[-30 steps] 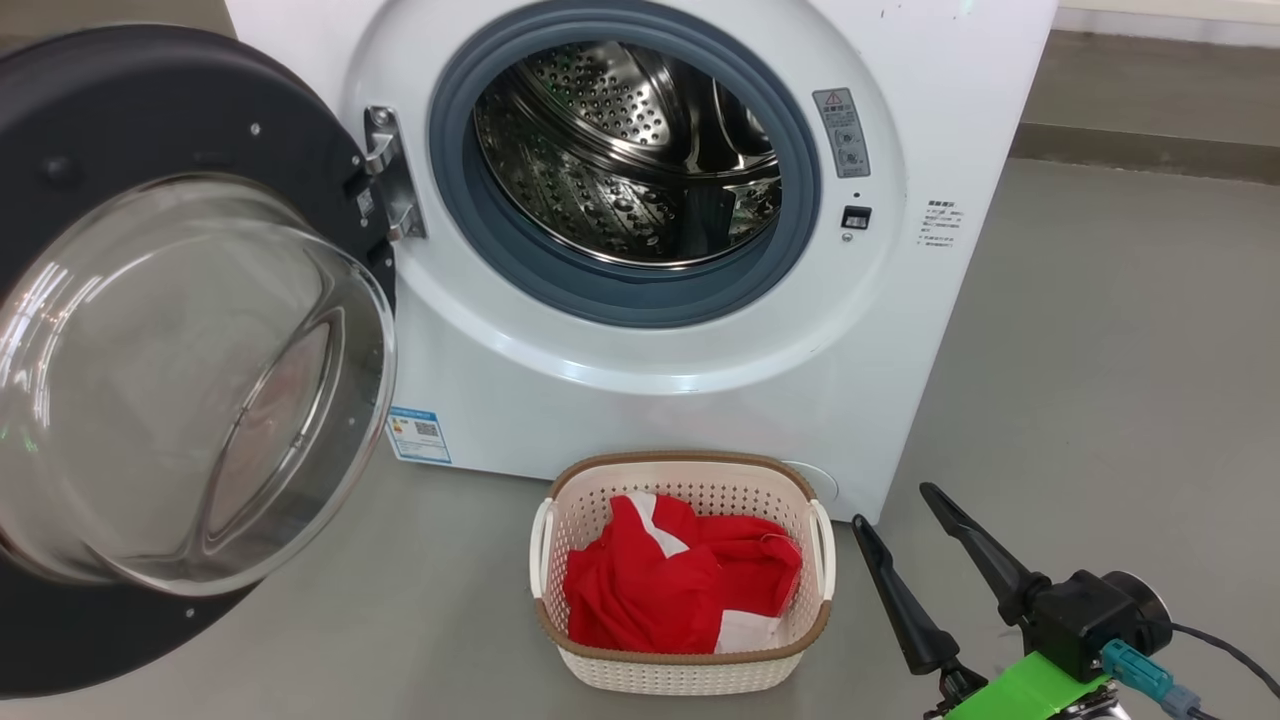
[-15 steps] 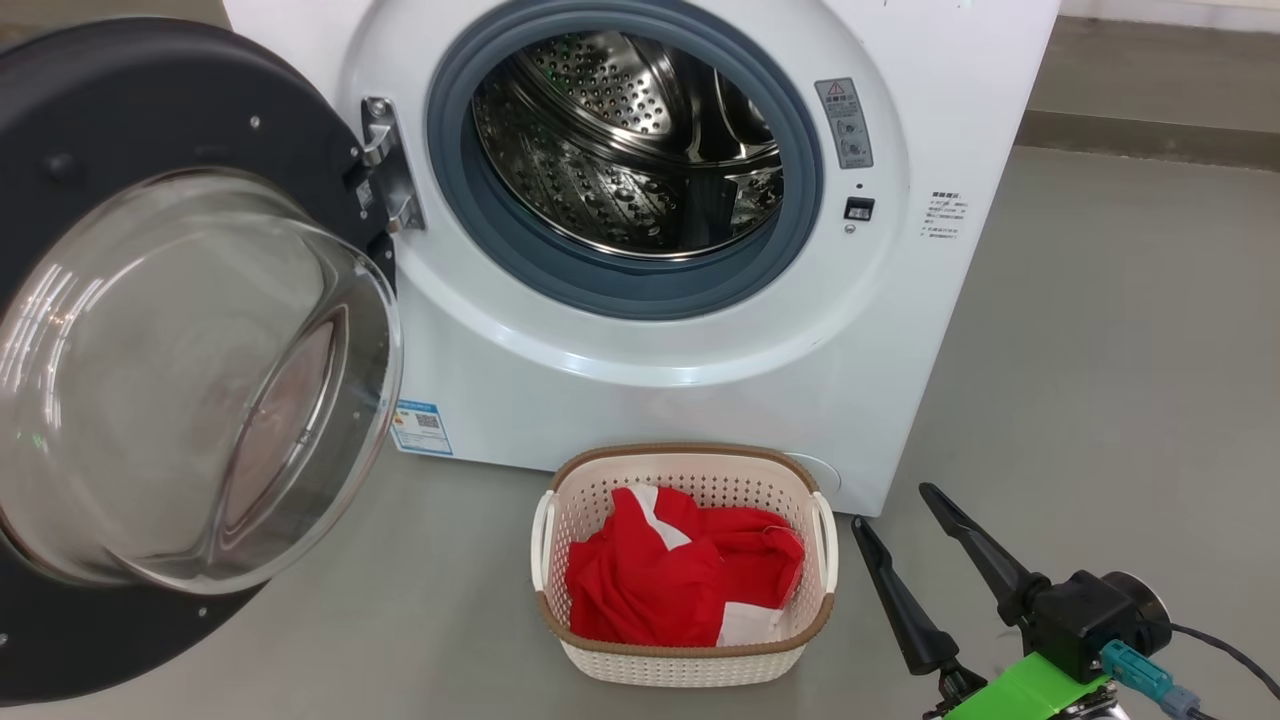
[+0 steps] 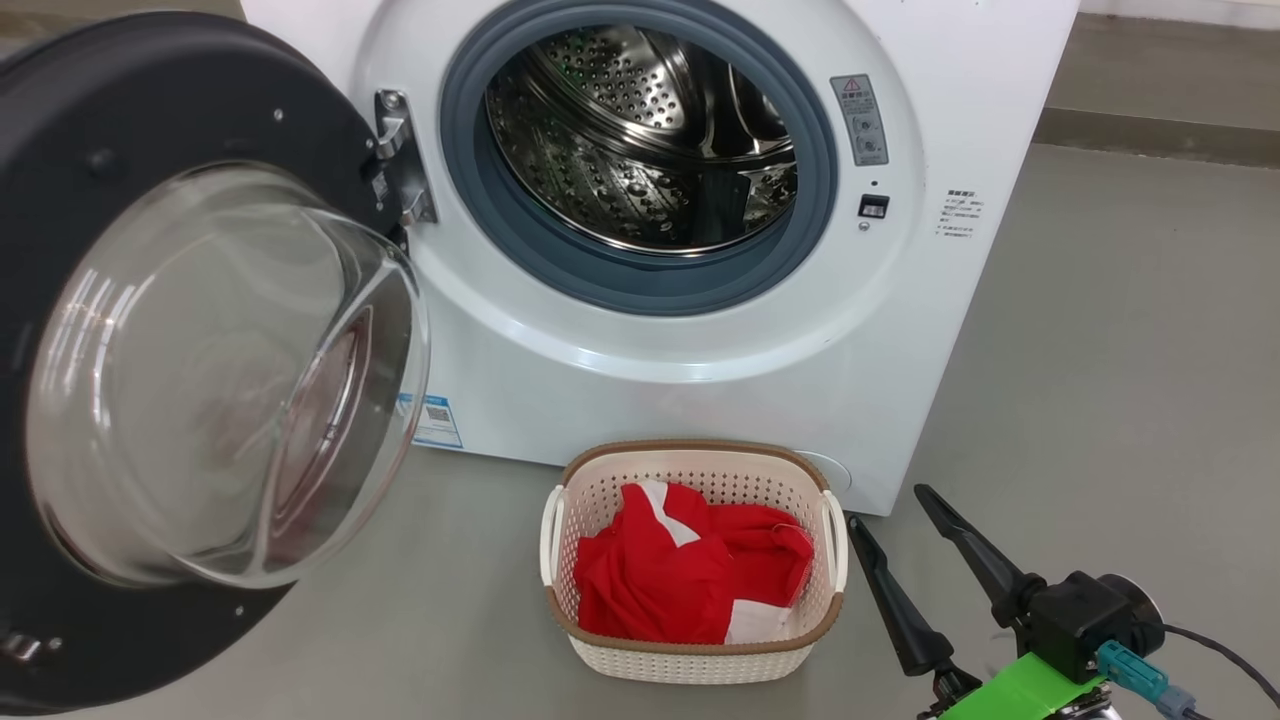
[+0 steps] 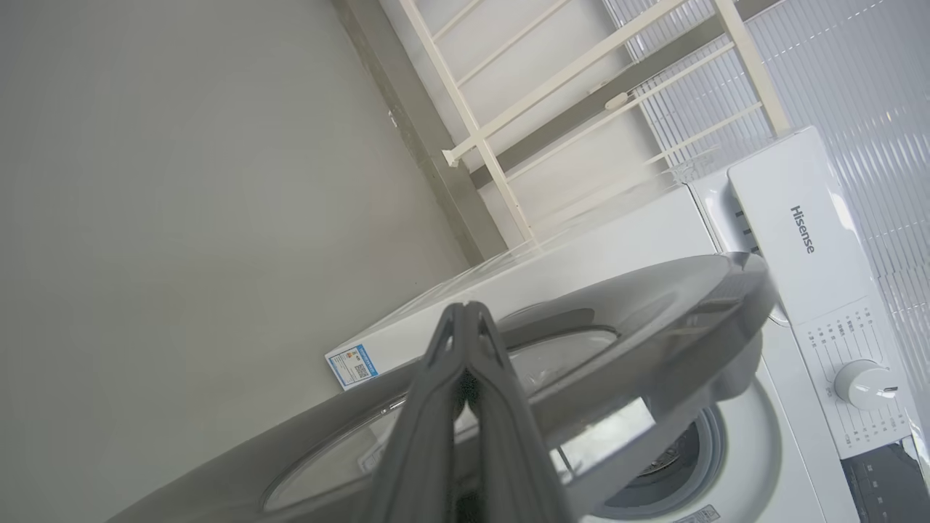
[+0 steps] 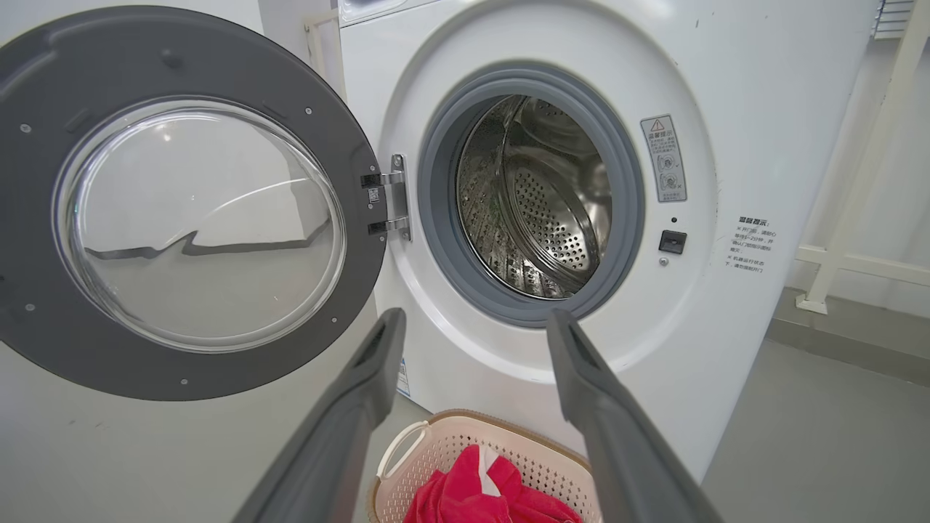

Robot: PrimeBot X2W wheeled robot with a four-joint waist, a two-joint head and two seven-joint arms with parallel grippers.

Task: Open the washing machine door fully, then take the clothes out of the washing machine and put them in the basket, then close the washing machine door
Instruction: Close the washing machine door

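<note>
The clothes (image 3: 680, 575) are held in the basket (image 3: 700, 655) at six o'clock below the empty drum (image 3: 640, 150). The washing machine door (image 3: 200, 370) is swung open at nine o'clock. The right gripper (image 3: 886, 505) is spread apart at four o'clock. The left gripper (image 4: 465, 312), drawn together, is set behind the door, whose glossy rim may be slipped off, leaving it unlatched.

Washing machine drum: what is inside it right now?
Inside the washing machine, the drum shows bare perforated steel, with no fabric visible. Its near bottom edge is hidden behind the grey rubber ring. The clothes lie in the basket.
</note>
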